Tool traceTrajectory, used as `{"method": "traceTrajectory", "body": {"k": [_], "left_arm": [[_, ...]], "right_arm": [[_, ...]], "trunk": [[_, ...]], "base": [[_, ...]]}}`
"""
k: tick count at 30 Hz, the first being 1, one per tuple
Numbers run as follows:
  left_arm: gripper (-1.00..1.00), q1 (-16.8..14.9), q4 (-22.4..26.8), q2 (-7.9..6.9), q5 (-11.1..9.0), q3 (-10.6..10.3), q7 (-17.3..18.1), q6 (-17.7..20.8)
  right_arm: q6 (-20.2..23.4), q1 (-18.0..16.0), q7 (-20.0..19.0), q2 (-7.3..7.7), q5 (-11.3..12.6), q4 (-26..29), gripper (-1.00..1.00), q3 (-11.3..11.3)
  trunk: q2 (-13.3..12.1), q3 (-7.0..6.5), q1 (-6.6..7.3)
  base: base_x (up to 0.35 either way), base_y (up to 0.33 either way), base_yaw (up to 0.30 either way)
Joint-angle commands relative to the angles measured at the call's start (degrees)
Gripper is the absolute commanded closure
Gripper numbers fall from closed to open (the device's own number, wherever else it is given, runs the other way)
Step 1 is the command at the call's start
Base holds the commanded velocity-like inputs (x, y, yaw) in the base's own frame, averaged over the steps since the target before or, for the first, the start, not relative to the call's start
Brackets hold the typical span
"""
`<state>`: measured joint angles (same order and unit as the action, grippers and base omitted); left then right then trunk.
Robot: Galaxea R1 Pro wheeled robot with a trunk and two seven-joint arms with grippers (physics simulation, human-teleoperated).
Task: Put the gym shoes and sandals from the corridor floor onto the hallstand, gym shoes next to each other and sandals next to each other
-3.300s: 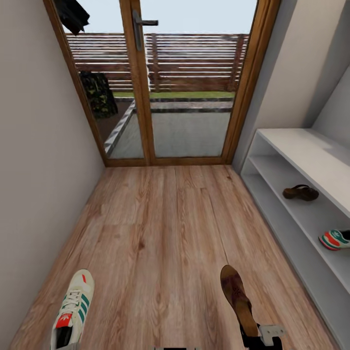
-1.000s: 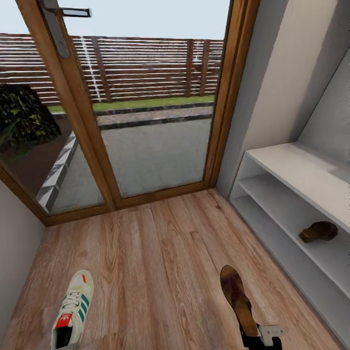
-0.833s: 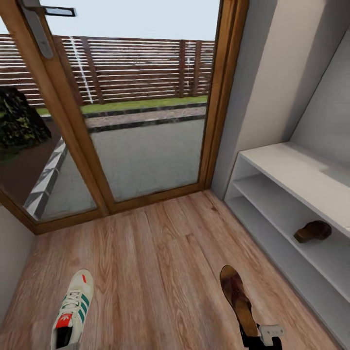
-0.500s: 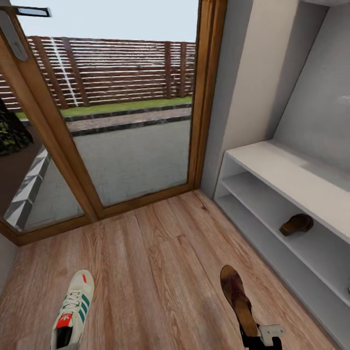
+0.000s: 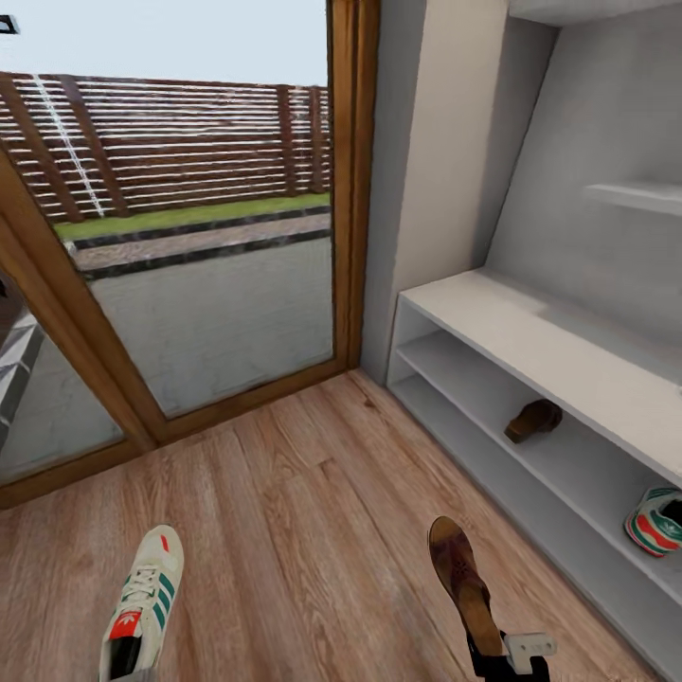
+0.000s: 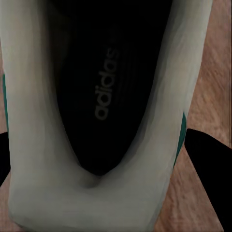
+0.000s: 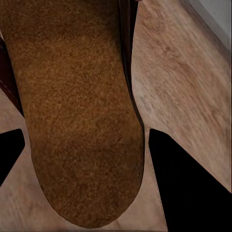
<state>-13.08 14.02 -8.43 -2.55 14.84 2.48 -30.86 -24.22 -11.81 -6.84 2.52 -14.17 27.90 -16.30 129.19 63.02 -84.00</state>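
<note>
1. My right gripper (image 5: 507,654), at the frame's lower right, is closed on the heel of a sandal (image 5: 461,578); its long axis points up-frame.
2. My left gripper (image 6: 96,193) grips a gym shoe (image 5: 142,601) by the heel, lower left.
3. The hallstand (image 5: 530,332) runs along the right edge; the second sandal (image 5: 532,419) and second gym shoe (image 5: 655,521) rest on its middle shelf. My right arm is nearer.

Wood-framed glass door (image 5: 189,313) ahead, slatted fence (image 5: 170,142) outside; beige wall (image 5: 445,142) beside it; daylight.
</note>
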Motion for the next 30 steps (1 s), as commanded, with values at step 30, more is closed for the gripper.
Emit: {"method": "traceTrajectory", "body": {"k": [30], "left_arm": [[1.00,0.0,0.0,0.00,0.0,0.0,0.2,-0.2]], "right_arm": [[-0.2,-0.1,-0.5,-0.05,-0.2,-0.1,1.00,-0.5]], "trunk": [[0.0,-0.96,0.01]], "base": [[-0.055,0.191,-0.240]]}}
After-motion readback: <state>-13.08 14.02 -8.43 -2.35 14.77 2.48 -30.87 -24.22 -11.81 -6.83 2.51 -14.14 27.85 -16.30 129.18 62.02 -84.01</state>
